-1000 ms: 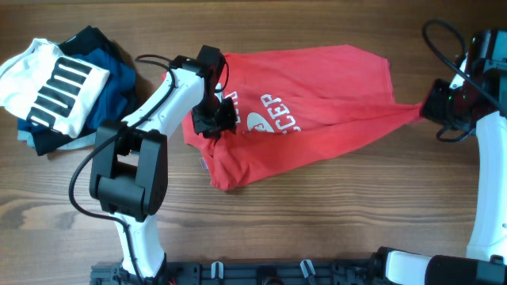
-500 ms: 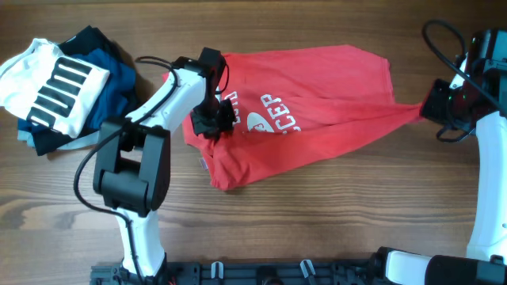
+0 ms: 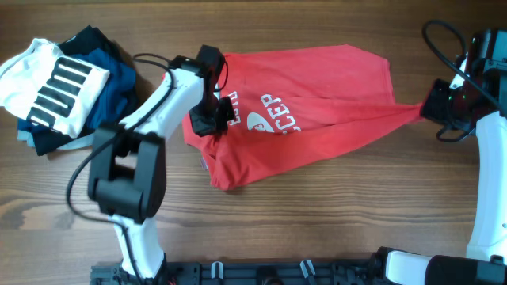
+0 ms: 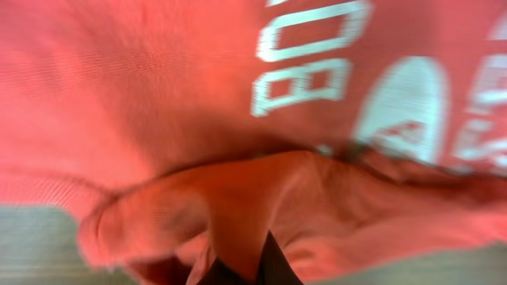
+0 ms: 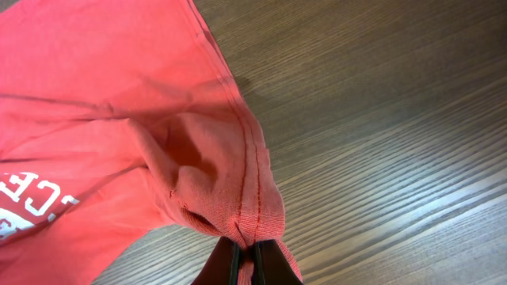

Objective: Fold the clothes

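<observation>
Over on the far left of the wooden table [image 3: 317, 237] there's a little pile: a white garment with black stripes [image 3: 49, 85] sitting on top of some dark and light blue folded garments [image 3: 113, 73]. None of that is touching either arm. Moving right, the left gripper [image 3: 211, 123] is down on the left part of the red cotton T-shirt with white printed lettering [image 3: 325, 95], just beside the print. From its wrist cam the jaws are pinched tight on a bunched-up fold of the red fabric, with the letters showing right above the fold, a bit blurry. The shirt itself lies across the middle of the table, mostly flat up top. Its lower left end is rumpled into a lump near the front edge of the cloth. Diagonal creases run across it toward the right, where the fabric narrows down into a stretched point. That point ends at the right gripper [image 3: 426, 109], which is well over by the right edge of the table. Its wrist cam shows the jaws clamped together on a stitched hem corner of the shirt, the cloth gathered into a pucker right above them and bare wood off to the side.
</observation>
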